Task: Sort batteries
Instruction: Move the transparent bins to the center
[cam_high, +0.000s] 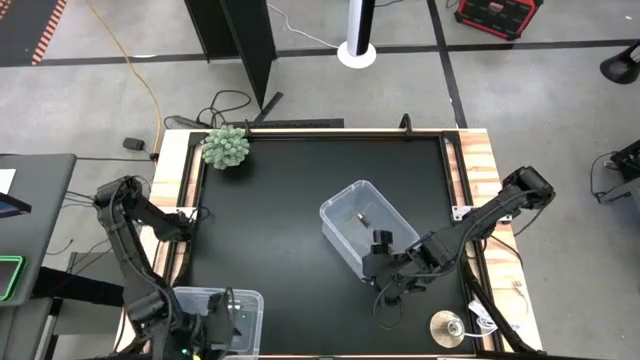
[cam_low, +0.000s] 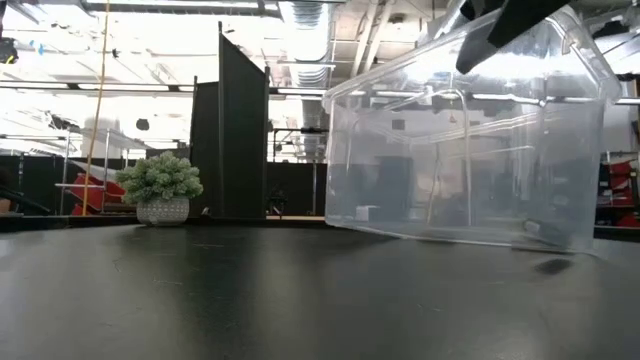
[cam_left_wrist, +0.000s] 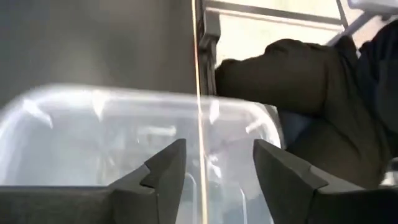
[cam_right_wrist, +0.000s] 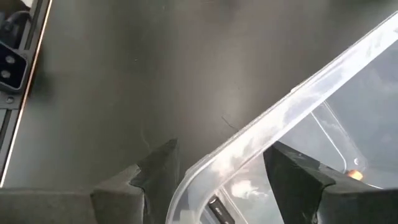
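- My left gripper (cam_left_wrist: 214, 177) hovers over the clear bin (cam_high: 215, 315) at the table's (cam_high: 280, 220) near-left corner, fingers parted, holding nothing.
- Centre: a second clear bin (cam_high: 350, 215) sits tilted, one end lifted; I see a battery (cam_high: 364, 216) lying inside.
- My right gripper (cam_right_wrist: 217, 180) straddles that bin's rim, one finger either side; whether it grips, I cannot tell.

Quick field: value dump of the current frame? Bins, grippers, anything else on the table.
center bin: clear, tilted, one side lifted off the black table
battery: small dark piece inside that bin
right gripper: open, fingers astride the bin's rim
left gripper: open, over second clear bin at the near-left corner
plant: far-left corner
silver disc: near-right edge
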